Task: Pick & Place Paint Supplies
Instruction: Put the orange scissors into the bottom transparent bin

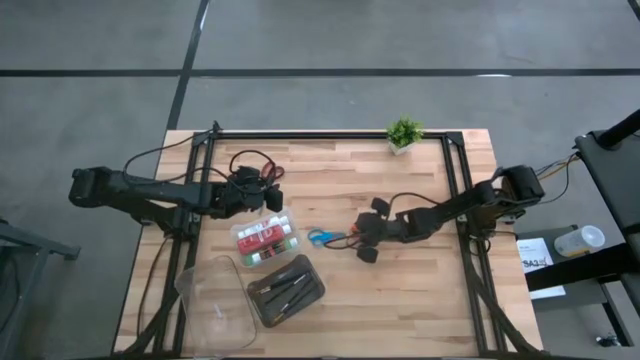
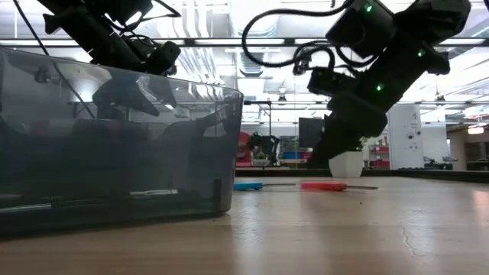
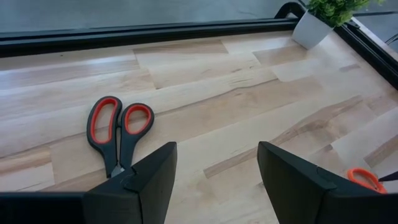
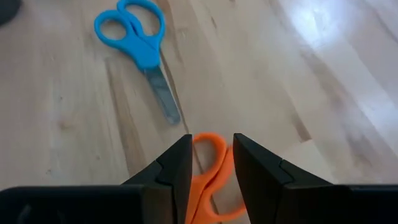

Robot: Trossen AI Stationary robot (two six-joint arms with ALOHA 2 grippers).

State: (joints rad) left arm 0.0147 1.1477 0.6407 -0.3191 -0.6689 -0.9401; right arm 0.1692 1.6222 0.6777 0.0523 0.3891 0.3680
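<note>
Two pincers are seen over the wooden surface [image 1: 420, 300]. At the left, the left pincer [image 3: 216, 180] is held with its fingers spread wide and nothing between them, just beside the red-handled scissors [image 3: 118, 132], which lie flat on the surface. Near it, a clear box [image 1: 265, 240] with paint tubes inside is seen, with a dark case [image 1: 286, 290] of brushes below it. Toward the middle, the blue-handled scissors [image 4: 138, 38] are laid flat. Further right, the right pincer [image 4: 211, 171] is closing on the orange-handled scissors [image 4: 210, 177], not yet gripping the handle. A potted plant [image 1: 404, 133] stands at the far edge.
</note>
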